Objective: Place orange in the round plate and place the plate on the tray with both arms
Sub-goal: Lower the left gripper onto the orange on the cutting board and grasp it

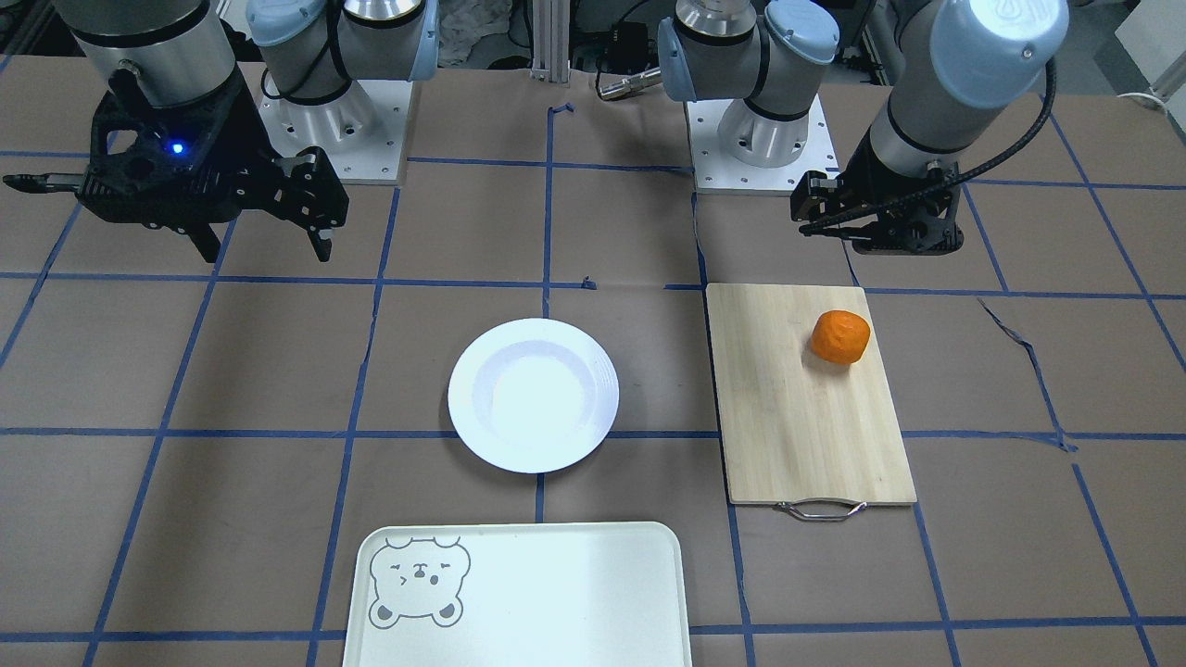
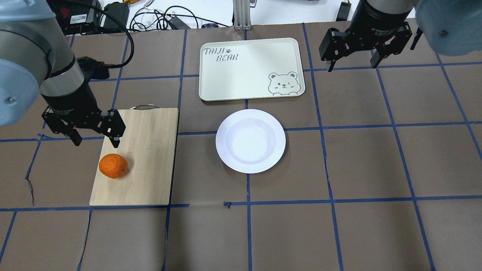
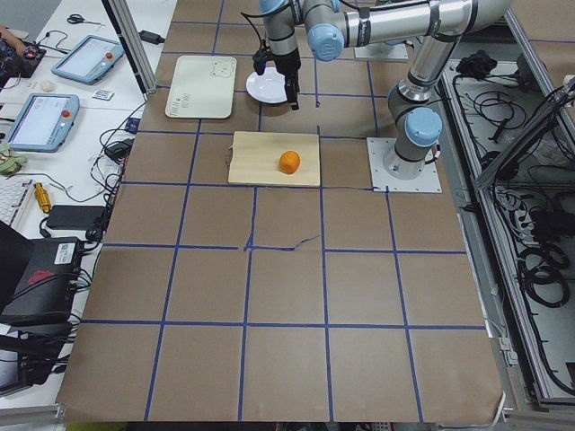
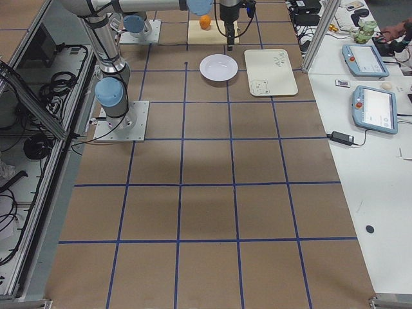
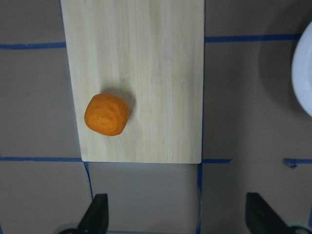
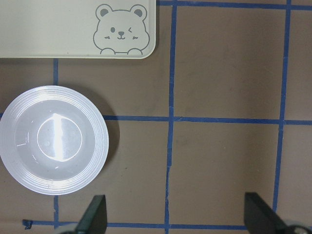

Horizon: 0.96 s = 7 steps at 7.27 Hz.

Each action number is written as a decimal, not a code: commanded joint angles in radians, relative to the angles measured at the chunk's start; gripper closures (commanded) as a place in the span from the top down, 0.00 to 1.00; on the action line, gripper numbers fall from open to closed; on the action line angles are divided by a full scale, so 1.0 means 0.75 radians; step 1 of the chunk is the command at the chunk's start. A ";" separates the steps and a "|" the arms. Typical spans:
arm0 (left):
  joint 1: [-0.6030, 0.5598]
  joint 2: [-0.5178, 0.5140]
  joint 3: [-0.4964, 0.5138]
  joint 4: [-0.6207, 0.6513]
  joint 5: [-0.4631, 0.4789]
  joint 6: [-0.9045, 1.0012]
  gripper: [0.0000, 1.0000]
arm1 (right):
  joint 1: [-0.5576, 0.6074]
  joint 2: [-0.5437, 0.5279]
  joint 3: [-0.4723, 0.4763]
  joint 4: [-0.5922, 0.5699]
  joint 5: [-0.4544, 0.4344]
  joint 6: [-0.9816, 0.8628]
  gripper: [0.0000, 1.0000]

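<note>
black and spread wide, pinching nothing, the left gripper (image 2: 95, 142) hangs high near the bamboo cutting board (image 2: 147, 150); the overhead view sets it over the board's far left corner, the front view short of the board's robot-side end, so its exact spot cannot be told. its wrist view shows both fingertips (image 5: 99, 215) apart, with the orange (image 5: 107, 114) lying on the board near its left edge and robot-side end, and a sliver of the round plate (image 5: 305, 73) at the margin. the right gripper (image 2: 353, 64), equally spread and empty, hangs high over bare table (image 2: 376, 158) to the right of the plate; its wrist view catches the whole plate and the bear corner of the tray (image 6: 58, 29). the overhead and right views show the tray's lettering. the plate sits between board and tray, touching neither, open table all round its rim; the tray lies just beyond it.
</note>
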 commanded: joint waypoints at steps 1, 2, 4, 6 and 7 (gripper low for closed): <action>0.068 -0.013 -0.203 0.176 0.126 0.206 0.87 | 0.000 0.000 0.000 0.000 0.000 0.000 1.00; 0.113 -0.036 -0.315 0.372 0.127 0.373 0.87 | 0.000 0.000 0.000 0.000 0.000 0.002 1.00; 0.132 -0.129 -0.424 0.671 0.119 0.417 0.87 | 0.000 0.000 0.000 0.002 0.000 0.002 1.00; 0.132 -0.234 -0.429 0.817 0.110 0.420 0.86 | 0.000 0.000 0.000 0.002 0.000 0.004 1.00; 0.132 -0.283 -0.429 0.870 0.106 0.422 0.85 | 0.000 0.000 0.000 0.002 0.000 0.004 1.00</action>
